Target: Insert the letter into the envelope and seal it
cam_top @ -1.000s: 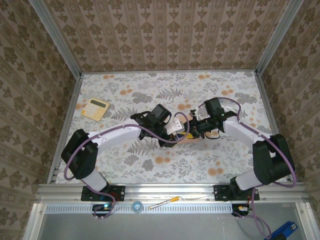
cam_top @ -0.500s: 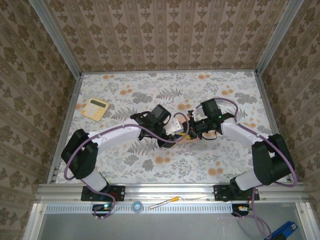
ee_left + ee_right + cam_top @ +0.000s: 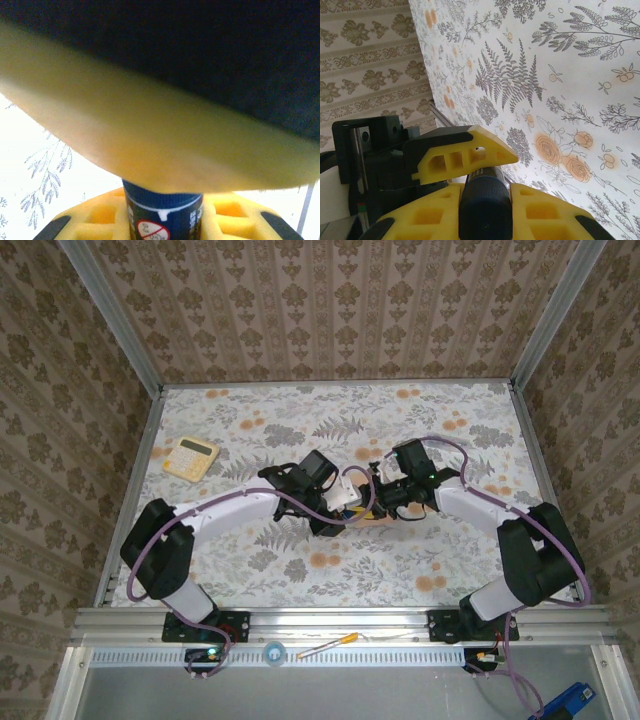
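Both grippers meet at the middle of the floral table (image 3: 450, 560), over a small patch of salmon-pink paper (image 3: 383, 519); I cannot tell whether that is the letter or the envelope, as the arms hide most of it. My left gripper (image 3: 346, 503) is shut on the labelled body of a dark-blue glue stick (image 3: 162, 217). My right gripper (image 3: 378, 496) is shut on the stick's ribbed cap (image 3: 485, 212). The left gripper's yellow finger (image 3: 465, 152) lies across the stick just beyond the cap. The right gripper's finger (image 3: 150, 135) looms blurred in the left wrist view.
A yellow calculator (image 3: 191, 456) lies at the table's far left. A pen (image 3: 326, 644) rests on the front rail between the arm bases. Patterned walls enclose the table on three sides. A blue object (image 3: 566, 702) sits off the table at bottom right.
The right gripper has shifted a little to the left, closing up against the left gripper; the left gripper has also edged slightly left. Both stay clamped on the glue stick.
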Controlling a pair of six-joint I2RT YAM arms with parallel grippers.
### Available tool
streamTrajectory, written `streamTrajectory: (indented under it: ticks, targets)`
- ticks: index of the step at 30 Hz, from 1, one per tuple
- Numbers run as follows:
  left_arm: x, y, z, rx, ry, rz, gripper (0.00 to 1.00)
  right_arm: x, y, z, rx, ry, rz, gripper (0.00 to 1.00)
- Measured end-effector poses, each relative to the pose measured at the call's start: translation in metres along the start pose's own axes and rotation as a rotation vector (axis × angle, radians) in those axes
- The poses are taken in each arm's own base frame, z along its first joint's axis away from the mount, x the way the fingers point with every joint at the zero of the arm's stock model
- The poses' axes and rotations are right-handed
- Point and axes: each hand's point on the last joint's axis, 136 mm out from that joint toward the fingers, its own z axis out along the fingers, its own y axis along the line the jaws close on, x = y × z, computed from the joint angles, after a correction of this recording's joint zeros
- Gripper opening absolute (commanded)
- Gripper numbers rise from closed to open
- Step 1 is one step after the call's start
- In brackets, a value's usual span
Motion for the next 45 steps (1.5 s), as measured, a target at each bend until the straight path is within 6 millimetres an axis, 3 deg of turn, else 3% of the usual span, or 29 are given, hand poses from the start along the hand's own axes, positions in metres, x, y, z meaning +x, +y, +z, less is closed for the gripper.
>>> streamTrajectory:
  ticks: [14,21,37,45]
  targets:
    - [0.007,-0.001,-0.001,-0.018,-0.056,0.004,0.0,0.004,0.001,0.003,0.012,0.02,-0.025,0.21]
    - [0.0,-0.002,-0.008,-0.035,-0.125,0.015,0.0,0.004,0.009,-0.002,-0.001,0.04,-0.053,0.32]
    - [-0.034,-0.003,-0.014,-0.057,-0.288,0.077,0.0,-0.004,0.018,-0.034,-0.071,0.049,-0.034,0.38]
    - [-0.028,0.001,-0.014,-0.064,-0.275,0.011,0.0,-0.023,0.01,-0.065,-0.087,-0.026,-0.003,0.42]
